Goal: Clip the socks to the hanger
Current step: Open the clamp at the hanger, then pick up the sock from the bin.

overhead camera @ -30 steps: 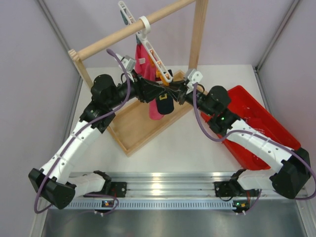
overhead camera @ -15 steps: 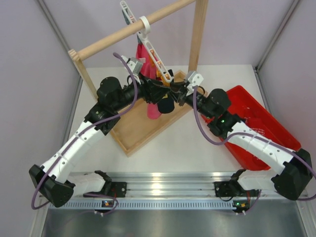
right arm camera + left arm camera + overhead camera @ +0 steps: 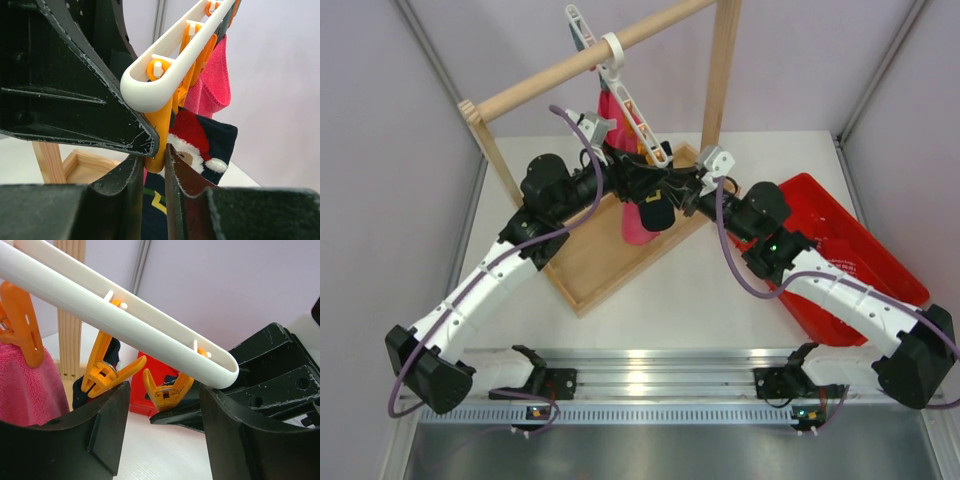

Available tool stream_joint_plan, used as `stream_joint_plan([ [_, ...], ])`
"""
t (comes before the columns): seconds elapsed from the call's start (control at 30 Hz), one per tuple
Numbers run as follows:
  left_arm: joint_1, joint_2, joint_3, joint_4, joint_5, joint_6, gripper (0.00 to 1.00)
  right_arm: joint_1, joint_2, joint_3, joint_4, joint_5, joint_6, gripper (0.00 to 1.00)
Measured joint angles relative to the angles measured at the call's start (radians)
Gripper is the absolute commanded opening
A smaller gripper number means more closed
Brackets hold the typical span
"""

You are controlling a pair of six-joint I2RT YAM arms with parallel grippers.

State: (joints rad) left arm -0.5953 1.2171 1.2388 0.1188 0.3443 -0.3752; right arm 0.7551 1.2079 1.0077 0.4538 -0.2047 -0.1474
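The white hanger (image 3: 632, 108) hangs by its ring hook (image 3: 611, 48) from the wooden rail, with its bar slanting down. A dark navy sock (image 3: 655, 211) with a Santa picture (image 3: 212, 142) hangs under the bar's low end, beside the pink cloth (image 3: 634, 225). My right gripper (image 3: 672, 186) is shut on the end orange clip (image 3: 161, 140), its fingers (image 3: 182, 180) pressing either side. My left gripper (image 3: 633, 178) is open, its jaws wide apart just below the bar's end (image 3: 220, 371) and the end clip (image 3: 167, 390). I cannot tell which clip holds the sock.
The wooden rail (image 3: 570, 65) stands on two posts over a wooden tray base (image 3: 595, 262). A red bin (image 3: 855, 262) lies at the right, under the right arm. Both grippers are crowded together at the hanger's low end.
My left arm has reached further right and forward, up to the hanger's end. My right gripper has stayed in place. The sock has moved a little under the bar.
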Motion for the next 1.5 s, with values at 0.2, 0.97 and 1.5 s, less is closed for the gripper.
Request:
stream_joint_plan([
  [0.2,0.0,0.016,-0.002,0.027,0.006,-0.008,0.55,0.0,-0.004,0.0,0.002,-0.005,0.001,0.0],
  [0.97,-0.006,0.024,-0.022,0.091,0.039,-0.089,0.0,-0.06,-0.116,-0.033,-0.219,-0.04,0.036,0.62],
  [1.5,-0.008,0.032,-0.021,0.087,0.033,-0.121,0.0,-0.578,-0.216,-0.027,-0.714,-0.438,0.03,0.69],
])
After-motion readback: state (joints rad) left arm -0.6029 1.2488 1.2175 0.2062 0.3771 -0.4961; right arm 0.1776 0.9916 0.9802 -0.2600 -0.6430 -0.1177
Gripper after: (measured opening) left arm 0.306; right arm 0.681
